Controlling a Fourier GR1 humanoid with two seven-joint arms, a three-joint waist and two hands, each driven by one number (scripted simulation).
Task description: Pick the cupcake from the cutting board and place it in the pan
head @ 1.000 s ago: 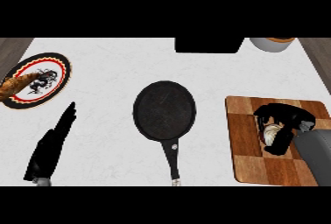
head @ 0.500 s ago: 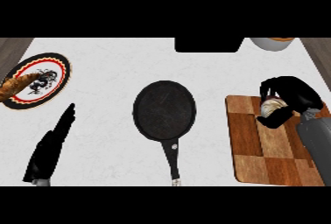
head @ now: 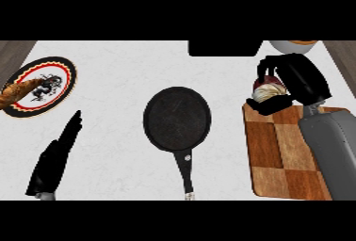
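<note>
- Currently right hand (head: 295, 82) is curled around the cupcake (head: 268, 92), at the far edge of the cutting board (head: 274, 155).
- Pan (head: 176, 118) sits at counter centre, well apart from the cupcake.
- Left hand (head: 55, 157) rests at lower left, fingers straight.
- Decorated plate (head: 40, 86) at far left.

White counter (head: 118, 136), pan (head: 176, 118), cutting board (head: 274, 155), plate (head: 43, 86)

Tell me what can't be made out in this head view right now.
- Pale cupcake: partly hidden by the fingers of the right hand curled round it.
- Brown pastry on the round patterned plate: cut off by the left edge.
- Black box and pale round dish: cut off at the top.
- Wooden cutting board: right part hidden by the grey forearm.
</note>
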